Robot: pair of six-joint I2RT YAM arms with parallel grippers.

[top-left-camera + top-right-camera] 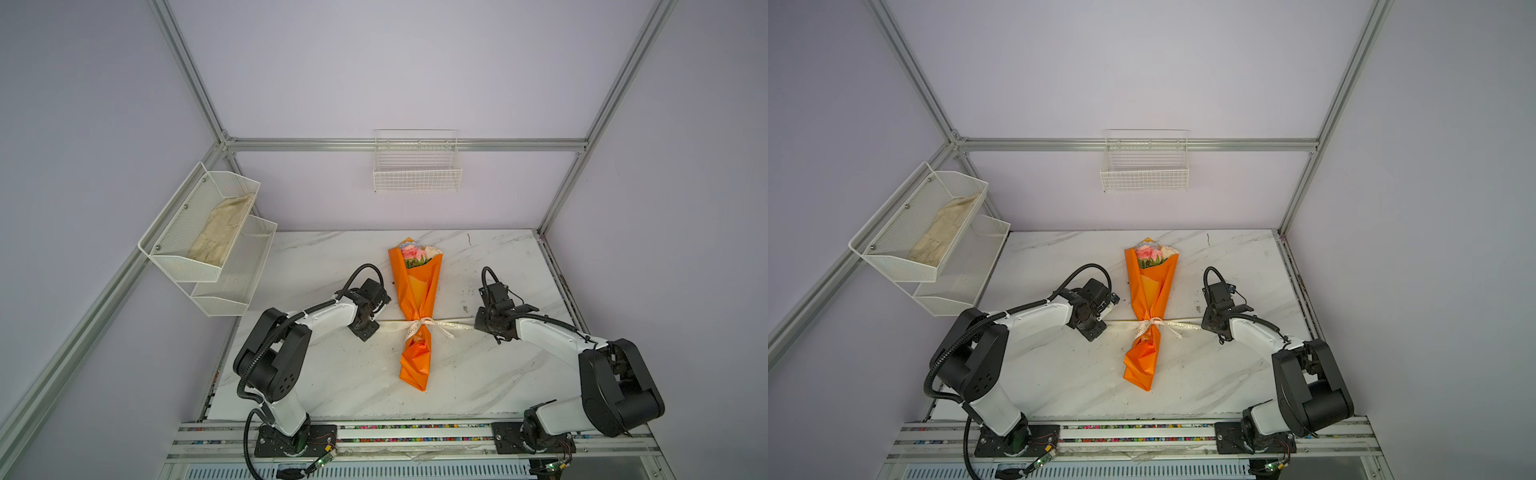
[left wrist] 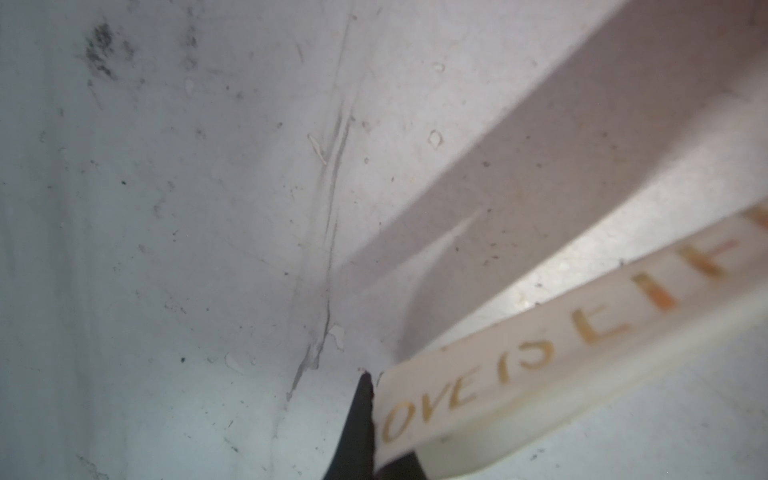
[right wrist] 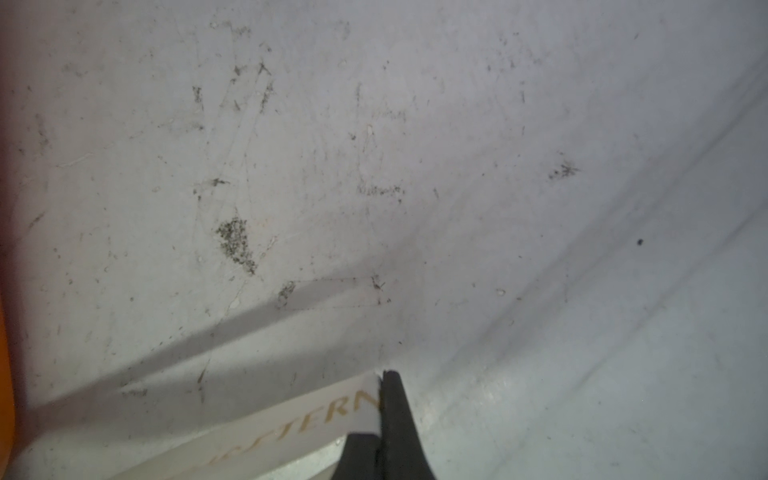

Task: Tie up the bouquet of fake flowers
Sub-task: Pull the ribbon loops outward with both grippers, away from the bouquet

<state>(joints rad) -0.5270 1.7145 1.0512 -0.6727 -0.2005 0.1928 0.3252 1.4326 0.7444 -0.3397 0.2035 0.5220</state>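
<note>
At the middle of the counter, the bouquet is lying flat between the two arms. Its flowers, pink, white and cream, are pointing toward the back wall. The pointed end of the orange wrapping paper is pointing toward the front edge.

A cream ribbon with gold lettering is circling the narrow waist of the paper and is forming a knot there. Two short tails are drooping beside the knot. The two bow loops are running out sideways from the knot in a nearly straight line, one toward each arm.

The left arm is reaching in from the left of the bouquet. The left jaws are pressing together and pinching the left loop of the ribbon. In the left wrist view, this loop is casting a broad shadow on the counter and is riding clear of the surface.

The right arm is reaching in from the right. The right jaws are pressing together and pinching the right loop of the ribbon. In the right wrist view, this loop is also casting a shadow on the counter, and an orange edge of the wrapping paper is showing at the border.

A white wire basket is hanging on the back wall. A white mesh rack on the left wall is holding a pale cloth.
</note>
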